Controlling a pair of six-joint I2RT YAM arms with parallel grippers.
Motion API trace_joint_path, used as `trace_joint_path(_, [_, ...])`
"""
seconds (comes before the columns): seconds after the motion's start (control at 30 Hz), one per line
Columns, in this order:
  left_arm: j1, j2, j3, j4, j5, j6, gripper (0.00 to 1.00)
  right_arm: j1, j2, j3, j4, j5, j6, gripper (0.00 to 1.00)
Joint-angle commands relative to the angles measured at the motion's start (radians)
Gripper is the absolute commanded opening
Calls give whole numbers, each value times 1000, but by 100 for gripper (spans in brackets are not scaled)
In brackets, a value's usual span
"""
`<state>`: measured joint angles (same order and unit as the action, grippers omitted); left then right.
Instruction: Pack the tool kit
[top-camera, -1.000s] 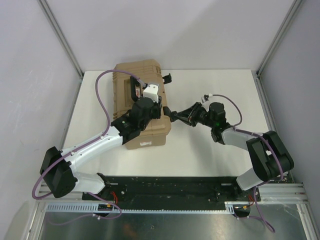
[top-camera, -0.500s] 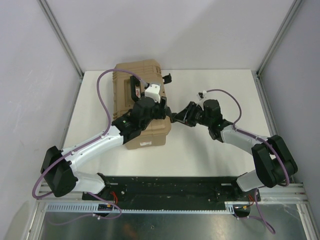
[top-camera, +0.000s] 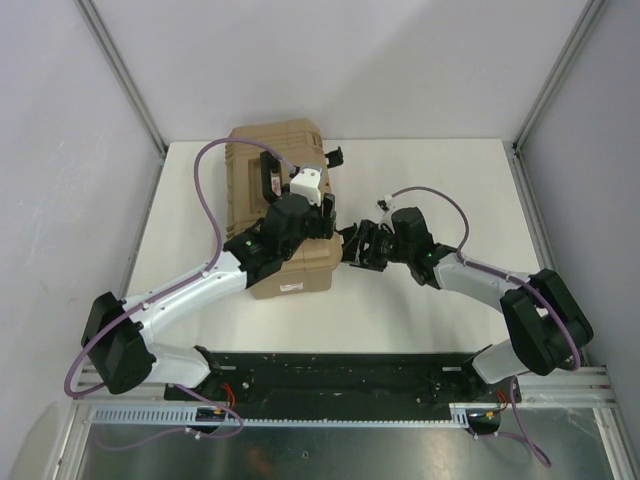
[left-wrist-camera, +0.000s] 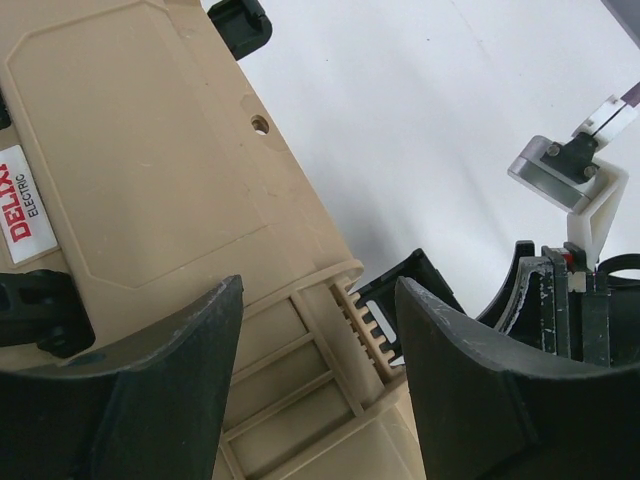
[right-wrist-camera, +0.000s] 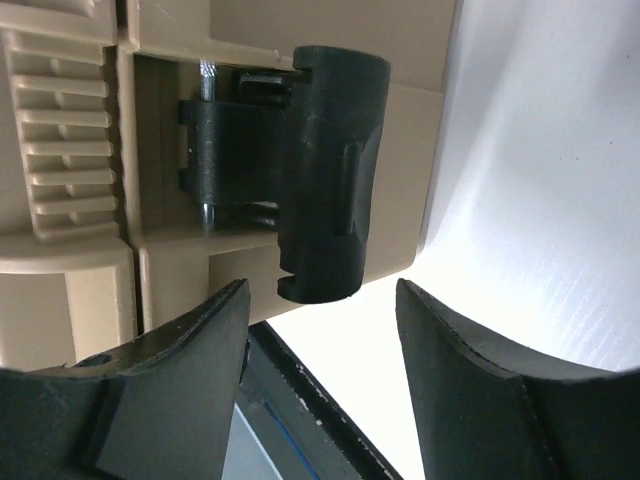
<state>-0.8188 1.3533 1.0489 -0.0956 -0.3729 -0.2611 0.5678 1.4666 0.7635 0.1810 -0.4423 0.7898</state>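
Jaws wider, empty: left pincer over tool kit, right pincer moved down to latch; left arm hides kit's middle.

Left gripper, right gripper spread (nearly meeting)

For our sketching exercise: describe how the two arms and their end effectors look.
The left arm and right arm have white links, black joints and looping purple cables. The left wrist carries a white block. Left end effector and right end effector have broad black scuffed fingers.
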Motion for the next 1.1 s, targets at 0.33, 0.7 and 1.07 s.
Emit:
trace_joint_path(0.33, [-15, 110, -100, -372, 93, -44, 68, -18, -63, 37, -93, 85, -37, 66])
trace_joint_path(0.7, [-15, 116, -98, -374, 79, -34, 68, -61, -78, -37, -109, 211, 71, 56])
trace_joint_path(1.07, [-15, 105, -116, -374, 85, -19, 67, -90, 103, -41, 392, -37, 318, 70])
